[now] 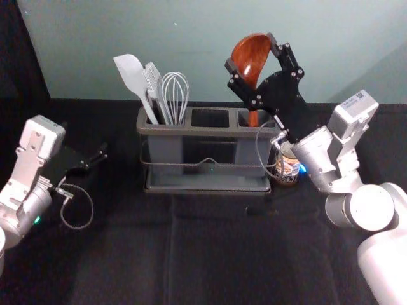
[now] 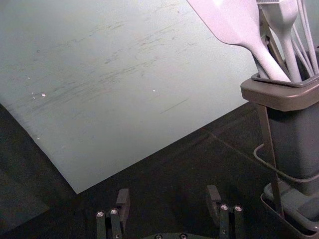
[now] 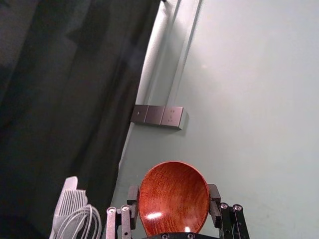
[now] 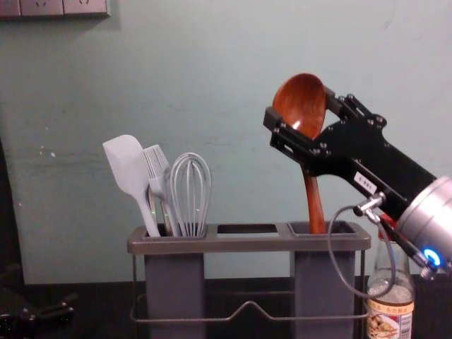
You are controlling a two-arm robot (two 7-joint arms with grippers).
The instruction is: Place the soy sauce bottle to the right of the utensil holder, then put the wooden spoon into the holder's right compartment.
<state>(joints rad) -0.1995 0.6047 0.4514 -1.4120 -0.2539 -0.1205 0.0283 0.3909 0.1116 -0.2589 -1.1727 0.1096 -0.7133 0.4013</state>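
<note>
Step in hand, by my reading: inserting the spoon, final phase. I am holding the wooden spoon (image 4: 314, 201) by its bowl in the right gripper (image 3: 173, 195), above the right end of the utensil holder (image 4: 247, 244). Its jaws are standing well apart, spread to the bowl's width, and are bearing on its two sides. The handle is pointing down and passing through the mouth of the right compartment (image 4: 323, 282); the rim is hiding the lower end, so I am not confirming that it is touching the floor.

Placement of the soy sauce bottle (image 4: 393, 304): it is standing upright just beside the holder, on the right, so I am treating that step as complete.

The left gripper (image 2: 168, 196) is idling off the holder's left side, jaws wide apart, nothing between them.

Next move: if the handle is bottoming out, I am opening the right jaws evenly, then backing straight off the bowl; otherwise I am lowering first. Caution: the wrist's cable loop (image 4: 332, 254) is hanging near the bottle and could be snagging it during withdrawal.
</note>
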